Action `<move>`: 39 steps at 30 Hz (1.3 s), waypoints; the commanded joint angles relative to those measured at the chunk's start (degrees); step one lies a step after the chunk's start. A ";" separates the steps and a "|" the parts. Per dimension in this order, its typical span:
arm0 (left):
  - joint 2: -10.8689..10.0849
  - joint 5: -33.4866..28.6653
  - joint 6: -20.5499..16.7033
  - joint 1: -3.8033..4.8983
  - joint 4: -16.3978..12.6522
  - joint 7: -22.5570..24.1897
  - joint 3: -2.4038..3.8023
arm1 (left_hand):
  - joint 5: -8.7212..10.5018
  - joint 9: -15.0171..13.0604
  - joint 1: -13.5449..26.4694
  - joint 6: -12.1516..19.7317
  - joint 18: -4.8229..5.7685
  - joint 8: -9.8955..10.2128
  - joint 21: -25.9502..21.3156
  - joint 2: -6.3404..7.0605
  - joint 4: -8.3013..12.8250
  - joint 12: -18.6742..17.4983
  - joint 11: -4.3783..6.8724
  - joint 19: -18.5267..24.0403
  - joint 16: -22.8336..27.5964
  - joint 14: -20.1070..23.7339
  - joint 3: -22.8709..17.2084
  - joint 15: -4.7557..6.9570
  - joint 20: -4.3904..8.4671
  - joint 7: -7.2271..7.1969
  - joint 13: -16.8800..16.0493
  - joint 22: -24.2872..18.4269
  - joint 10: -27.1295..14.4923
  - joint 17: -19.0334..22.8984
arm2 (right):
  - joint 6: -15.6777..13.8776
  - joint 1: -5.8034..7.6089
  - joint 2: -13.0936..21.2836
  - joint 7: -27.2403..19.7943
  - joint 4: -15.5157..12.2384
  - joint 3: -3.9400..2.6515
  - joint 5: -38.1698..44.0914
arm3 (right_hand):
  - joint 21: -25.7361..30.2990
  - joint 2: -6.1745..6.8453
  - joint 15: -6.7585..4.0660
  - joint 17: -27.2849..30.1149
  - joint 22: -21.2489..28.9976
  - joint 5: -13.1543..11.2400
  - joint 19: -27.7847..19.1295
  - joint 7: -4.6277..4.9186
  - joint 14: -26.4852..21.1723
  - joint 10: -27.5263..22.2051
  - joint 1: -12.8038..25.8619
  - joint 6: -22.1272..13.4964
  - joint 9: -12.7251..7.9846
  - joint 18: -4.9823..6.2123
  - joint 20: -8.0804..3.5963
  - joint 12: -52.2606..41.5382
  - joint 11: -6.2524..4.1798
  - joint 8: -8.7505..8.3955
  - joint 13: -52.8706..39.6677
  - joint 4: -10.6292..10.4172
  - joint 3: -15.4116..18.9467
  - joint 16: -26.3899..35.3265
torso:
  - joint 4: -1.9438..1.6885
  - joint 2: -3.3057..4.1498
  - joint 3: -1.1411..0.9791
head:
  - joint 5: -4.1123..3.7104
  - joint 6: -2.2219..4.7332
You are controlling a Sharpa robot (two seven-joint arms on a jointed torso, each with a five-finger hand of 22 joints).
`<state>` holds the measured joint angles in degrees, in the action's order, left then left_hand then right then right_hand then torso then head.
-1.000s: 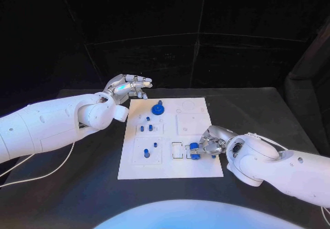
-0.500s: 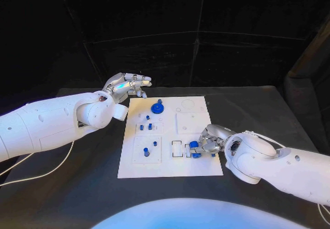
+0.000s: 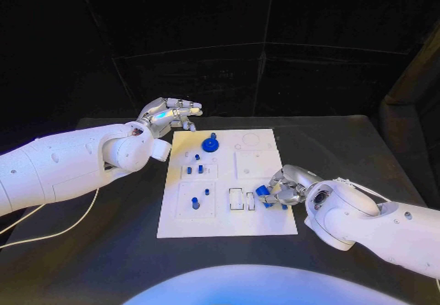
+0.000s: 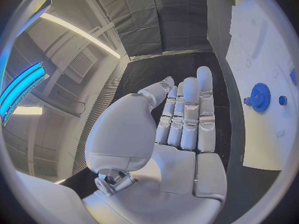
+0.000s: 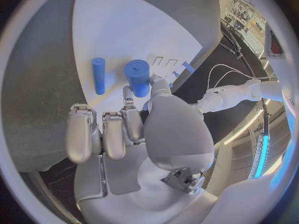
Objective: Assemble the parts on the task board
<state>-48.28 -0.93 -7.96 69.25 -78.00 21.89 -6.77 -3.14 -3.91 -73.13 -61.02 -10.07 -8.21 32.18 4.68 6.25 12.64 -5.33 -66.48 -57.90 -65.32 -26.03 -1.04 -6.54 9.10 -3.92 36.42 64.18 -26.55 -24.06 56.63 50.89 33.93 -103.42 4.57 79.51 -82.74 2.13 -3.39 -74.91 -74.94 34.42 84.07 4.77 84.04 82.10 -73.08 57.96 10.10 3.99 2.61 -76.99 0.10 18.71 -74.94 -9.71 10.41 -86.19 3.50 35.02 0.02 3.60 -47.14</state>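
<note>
Right wrist view | right hand (image 5: 134,129) pinches blue cylinder (image 5: 137,77) | thinner blue peg (image 5: 98,75) beside

A robot test lab: a black table (image 3: 357,152) stands inside black curtains (image 3: 275,76), with a white task board (image 3: 229,222) on it, and a ceiling light strip (image 4: 77,32) glows above a wall vent (image 4: 79,63).

No legible text, label, brand mark, number or sign is found in any view. The task board (image 3: 229,184) carries only outlined recesses and blue parts, with no readable print. The arm shells and both hands bear no readable marking.
</note>
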 commanded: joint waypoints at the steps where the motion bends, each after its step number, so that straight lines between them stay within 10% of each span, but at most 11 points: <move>1: -0.04 -0.18 0.71 0.09 -0.16 0.19 0.05 | 0.17 0.01 -0.66 0.01 -0.41 0.18 -0.29 -0.06 0.21 0.34 -0.24 -0.04 0.08 0.48 0.11 0.10 -0.09 0.23 0.03 -0.09 -0.33 0.05 | -6.38 0.09 0.17 -2.98 -0.96 -0.05 -3.70 | -0.33 -0.78 -0.50 -6.19 -0.97 0.41 1.13 0.01 4.32 0.36 0.04 0.41 0.17 -1.08 -0.44 -0.04 0.03 0.26 -1.90 0.08 -0.30 -0.35 | -0.09 -0.02 0.04 | -0.11 0.18; 9: -0.08 -0.18 0.74 0.09 -0.23 0.20 0.05 | 0.17 0.01 -0.74 0.00 -0.42 0.17 -0.29 -0.06 0.27 0.35 -0.24 -0.04 0.07 0.49 0.10 0.11 -0.08 0.23 0.04 -0.10 -0.35 0.09 | -11.02 0.11 0.55 -5.46 -2.13 -0.08 -5.89 | -0.48 -0.95 -0.61 -6.73 -1.25 0.99 1.25 -0.18 4.43 0.57 0.08 1.03 0.25 -1.14 -0.53 -0.22 -0.12 0.44 -2.18 -0.04 -0.43 -0.56 | -0.07 0.02 0.04 | 0.01 0.33; 24: 0.09 -0.18 0.85 0.10 -0.30 0.13 0.05 | 0.17 0.01 -0.77 0.00 -0.42 0.17 -0.29 -0.06 0.31 0.35 -0.23 -0.05 0.06 0.50 0.10 0.12 -0.08 0.22 0.04 -0.10 -0.36 0.11 | -1.01 0.13 -4.05 -2.82 -0.71 -0.09 -9.18 | -0.47 -1.36 -0.87 -6.66 -1.25 -0.18 1.25 -0.59 4.40 0.61 1.95 2.39 0.44 -1.13 -0.77 0.32 -0.43 0.42 -1.99 -1.56 0.04 -0.52 | -0.08 0.13 0.01 | 0.22 0.18; 39: 0.09 -0.18 0.87 0.12 -0.47 0.11 0.05 | 0.17 0.01 -0.77 0.00 -0.42 0.17 -0.29 -0.06 0.31 0.35 -0.23 -0.05 0.06 0.50 0.10 0.12 -0.08 0.22 0.04 -0.10 -0.36 0.11 | -0.89 0.14 -7.17 0.86 1.15 -0.09 -7.63 | -0.45 -1.24 -1.37 -6.93 -1.32 -2.79 1.27 -1.33 4.43 0.52 3.48 4.28 1.38 -1.14 -1.21 1.21 -1.03 1.08 -1.56 -2.86 1.05 -0.58 | -0.05 0.10 0.01 | 0.70 -0.15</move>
<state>-48.22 -0.93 -7.75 69.27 -78.33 21.78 -6.78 -3.14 -3.91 -73.39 -61.02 -10.07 -8.22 32.18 4.42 6.24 12.64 -5.32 -66.48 -57.90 -65.11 -26.03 -0.83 -6.54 9.10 -3.92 36.38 64.18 -26.50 -25.09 56.68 43.82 33.21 -102.34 4.51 70.95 -82.97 0.81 -4.25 -74.94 -74.92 31.90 83.96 3.74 84.02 82.82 -70.16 61.59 11.30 3.99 1.91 -75.99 -0.62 19.52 -74.93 -12.23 11.59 -86.42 3.42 35.14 0.03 4.23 -47.26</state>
